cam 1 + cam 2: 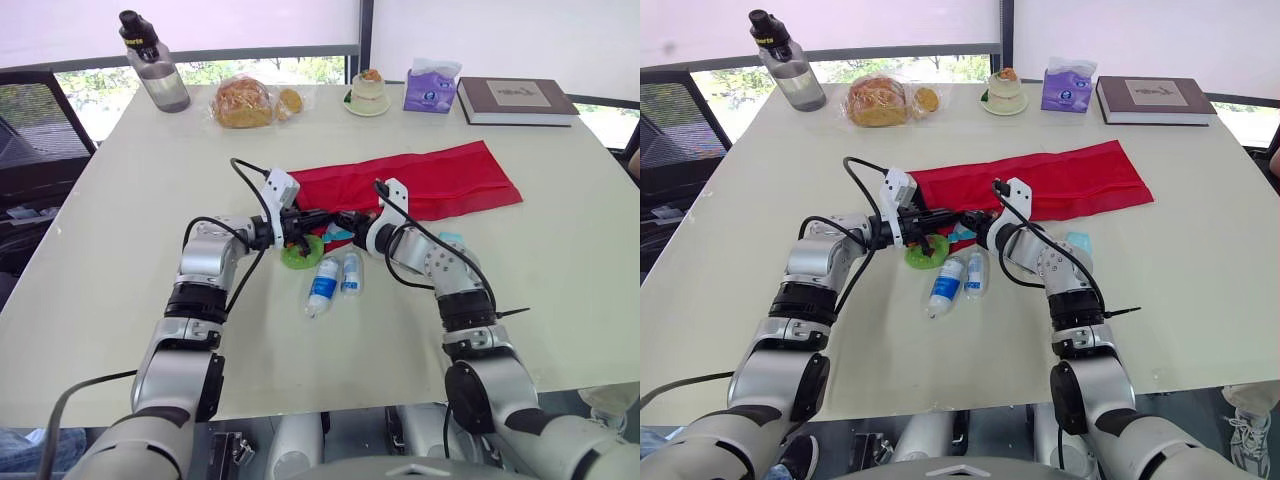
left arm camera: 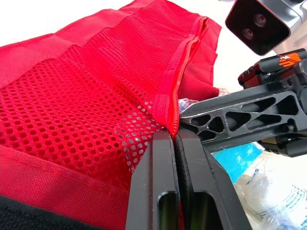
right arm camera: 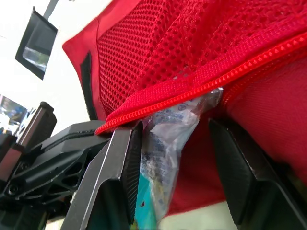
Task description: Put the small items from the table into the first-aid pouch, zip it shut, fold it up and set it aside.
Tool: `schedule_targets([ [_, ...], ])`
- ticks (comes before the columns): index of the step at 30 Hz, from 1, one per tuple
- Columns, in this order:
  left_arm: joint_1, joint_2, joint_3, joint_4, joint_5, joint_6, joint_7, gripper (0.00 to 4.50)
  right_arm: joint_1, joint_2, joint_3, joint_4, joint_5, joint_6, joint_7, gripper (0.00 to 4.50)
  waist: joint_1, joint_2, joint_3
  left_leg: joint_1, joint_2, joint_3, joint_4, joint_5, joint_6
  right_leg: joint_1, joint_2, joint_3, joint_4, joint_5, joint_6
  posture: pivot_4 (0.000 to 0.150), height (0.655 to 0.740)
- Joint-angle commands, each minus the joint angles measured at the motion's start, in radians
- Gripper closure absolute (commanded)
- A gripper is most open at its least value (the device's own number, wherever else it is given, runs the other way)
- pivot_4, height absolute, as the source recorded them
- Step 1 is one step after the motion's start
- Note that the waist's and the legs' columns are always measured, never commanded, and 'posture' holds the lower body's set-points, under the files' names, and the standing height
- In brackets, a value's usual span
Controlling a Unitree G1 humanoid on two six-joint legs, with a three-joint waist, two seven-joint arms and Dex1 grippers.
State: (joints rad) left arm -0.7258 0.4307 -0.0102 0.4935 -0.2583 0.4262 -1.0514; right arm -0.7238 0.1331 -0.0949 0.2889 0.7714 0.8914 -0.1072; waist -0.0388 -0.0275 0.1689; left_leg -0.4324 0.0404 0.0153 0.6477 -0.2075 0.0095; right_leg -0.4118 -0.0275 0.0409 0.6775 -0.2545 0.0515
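Loading stage, first-aid pouch open. The red pouch [image 1: 440,180] lies unfolded flat across the middle of the table [image 1: 120,300], its long axis running left to right. Both grippers meet at its near-left end.

The left gripper [image 2: 173,139] has its jaws pressed together on the lip of the mesh pocket [image 2: 81,105], right at the zipper [image 2: 184,62], and lifts that edge.

The right gripper [image 3: 175,125] has its jaws partly open. A clear plastic packet [image 3: 168,143] stands between them, touching one finger, with its upper end tucked under the raised zipper lip.

Items left on the table, just near of the pouch: a green item [image 1: 298,255], two small bottles [image 1: 322,282] lying side by side, and a teal packet [image 1: 452,240] further right.

Handling, as judged: the pouch is thin, limp fabric that sags wherever it is not held, so the stitched zipper tape is the firmest place to pinch. The packet looks light, crinkly and slippery, and is best gripped across its flat faces. The bottles are rigid and likely to roll.
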Motion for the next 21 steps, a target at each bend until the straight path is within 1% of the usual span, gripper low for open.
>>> schedule_targets([
  [1,-0.013,-0.009,-0.026,0.021,0.011,-0.007,-0.009,4.50,-0.005,0.014,0.019,-0.092,0.010,0.044,0.039,2.16,-0.001,0.000,0.000,0.000,0.000,0.000,0.000,0.000,0.000,0.000,0.000,0.000,0.000,0.000,0.000,0.150,0.7387],
  [7,-0.024,-0.005,-0.022,0.049,0.013,-0.017,-0.023,4.50,0.013,-0.003,0.008,-0.158,-0.008,0.094,0.059,2.16,-0.003,0.000,0.001,0.000,0.000,0.000,0.000,0.000,0.000,0.000,0.000,0.000,0.000,0.000,0.000,0.150,0.7387],
  [15,-0.032,-0.011,-0.019,0.062,0.004,-0.021,-0.039,4.50,0.011,0.021,0.012,-0.124,-0.063,0.071,0.082,2.16,-0.004,0.000,0.001,0.000,0.000,0.000,-0.001,0.000,0.000,-0.001,0.000,0.000,0.000,0.000,0.000,0.150,0.7387],
  [17,-0.034,-0.008,-0.014,0.061,0.002,-0.016,-0.036,4.50,0.017,0.011,0.011,-0.150,-0.065,0.086,0.088,2.16,-0.004,0.000,0.001,0.000,0.000,0.000,-0.001,0.000,0.000,-0.001,0.000,0.000,-0.001,0.000,0.000,0.150,0.7387],
  [21,-0.032,-0.004,-0.009,0.063,0.001,-0.018,-0.035,4.50,0.043,-0.053,0.034,-0.222,-0.080,0.128,0.127,2.16,-0.003,0.000,0.001,0.000,0.000,0.000,-0.001,0.000,0.000,-0.001,0.000,0.000,-0.001,0.000,0.000,0.150,0.7387],
])
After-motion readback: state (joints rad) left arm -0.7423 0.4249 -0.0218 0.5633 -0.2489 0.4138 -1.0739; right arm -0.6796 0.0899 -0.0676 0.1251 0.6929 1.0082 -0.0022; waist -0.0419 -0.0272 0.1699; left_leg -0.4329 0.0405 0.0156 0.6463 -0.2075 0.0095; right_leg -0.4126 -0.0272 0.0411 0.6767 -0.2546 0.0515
